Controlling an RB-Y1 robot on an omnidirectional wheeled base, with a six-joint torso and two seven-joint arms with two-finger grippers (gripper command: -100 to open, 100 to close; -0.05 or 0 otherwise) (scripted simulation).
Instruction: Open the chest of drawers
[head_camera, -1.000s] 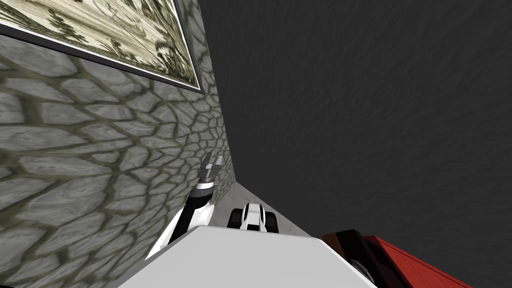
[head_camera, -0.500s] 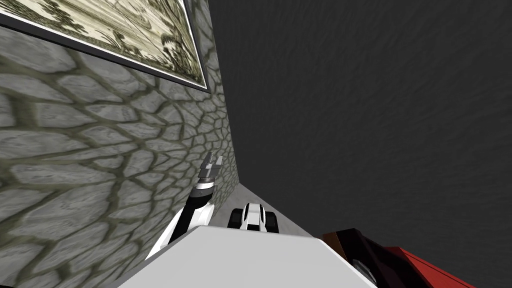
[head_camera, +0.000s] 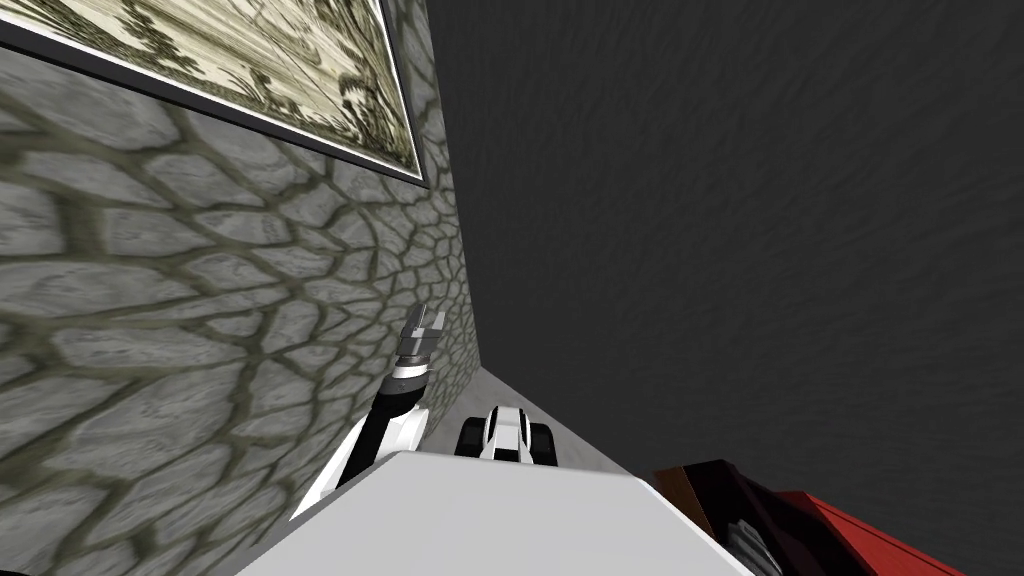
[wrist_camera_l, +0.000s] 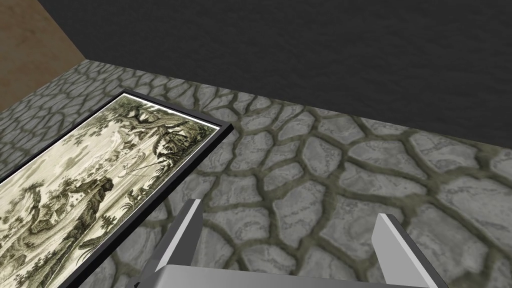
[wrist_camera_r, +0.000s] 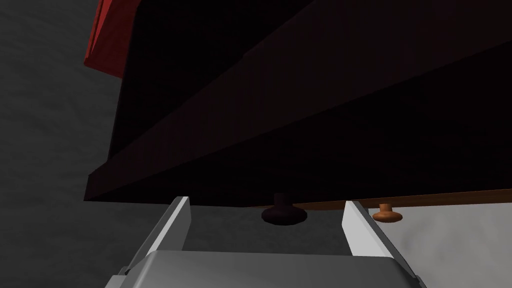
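Facing the chest of drawers (wrist_camera_r: 280, 100), my right gripper (wrist_camera_r: 266, 201) was open, dark knob (wrist_camera_r: 283, 214) between its fingers, untouched | left gripper (head_camera: 425, 320) open, mid-frame, beside stone wall (head_camera: 200, 300)

The left arm (head_camera: 390, 415) is white and black with a ribbed grey wrist; the left gripper (wrist_camera_l: 287, 210) and right gripper (wrist_camera_r: 266, 201) each have two thin pale grey blades.

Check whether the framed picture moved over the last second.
No. The framed picture keeps its place on the stone wall; both slid right together: my camera turned.

Rough stone wall (wrist_camera_l: 350, 170); chest (wrist_camera_r: 300, 100) prob. matt wood.
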